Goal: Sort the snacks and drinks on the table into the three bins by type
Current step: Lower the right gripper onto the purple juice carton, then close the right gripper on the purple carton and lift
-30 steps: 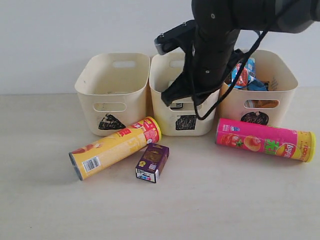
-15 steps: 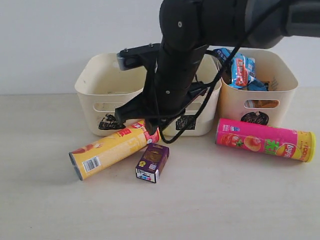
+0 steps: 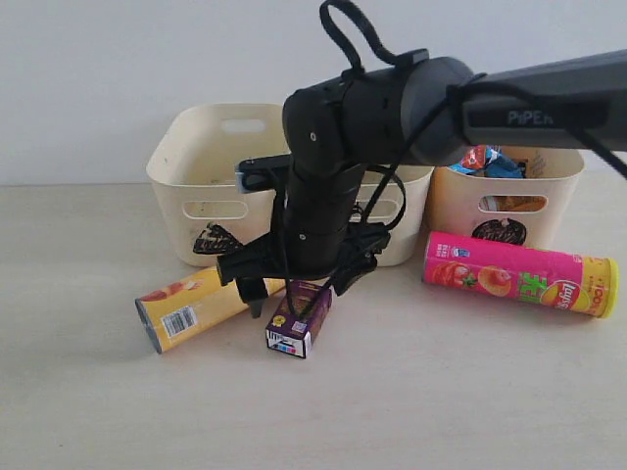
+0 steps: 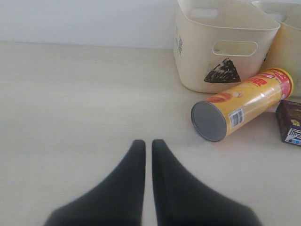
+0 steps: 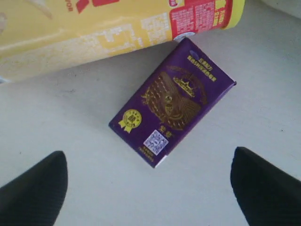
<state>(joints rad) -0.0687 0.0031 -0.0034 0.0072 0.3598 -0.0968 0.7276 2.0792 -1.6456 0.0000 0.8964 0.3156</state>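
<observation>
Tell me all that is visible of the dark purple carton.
The dark purple carton is a small boxy pack, seemingly cardboard, with a gold emblem, a yellow seal and a QR code. It lies flat on the table, one corner by the end of the yellow tube; contact is unclear. The right gripper hovers open above it.

White "PiPER" on right arm; black triangle on bin behind yellow tube; barcode on tube; QR code on purple carton.
</observation>
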